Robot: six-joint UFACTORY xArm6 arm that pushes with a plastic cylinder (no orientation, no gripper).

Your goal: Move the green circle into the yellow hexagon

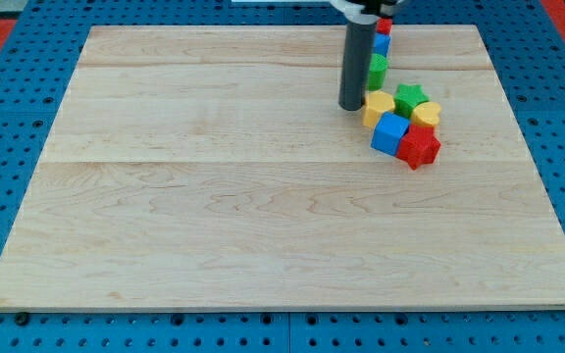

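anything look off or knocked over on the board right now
Nothing stands out. All the blocks sit flat, bunched near the view's top right: the green circle just behind the yellow hexagon, with a green star, blue cube and red star beside them. My tip rests just left of the hexagon.

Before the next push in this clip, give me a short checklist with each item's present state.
1. My tip visible on the wooden board: ok.
2. Green circle located, just to the view's right of the rod: ok.
3. Yellow hexagon located, below the circle and right beside my tip: ok.
4. Circle already touching hexagon: cannot tell, they look very close.
5. Neighbours that could shift, green star and blue cube, crowd the hexagon: not ok.
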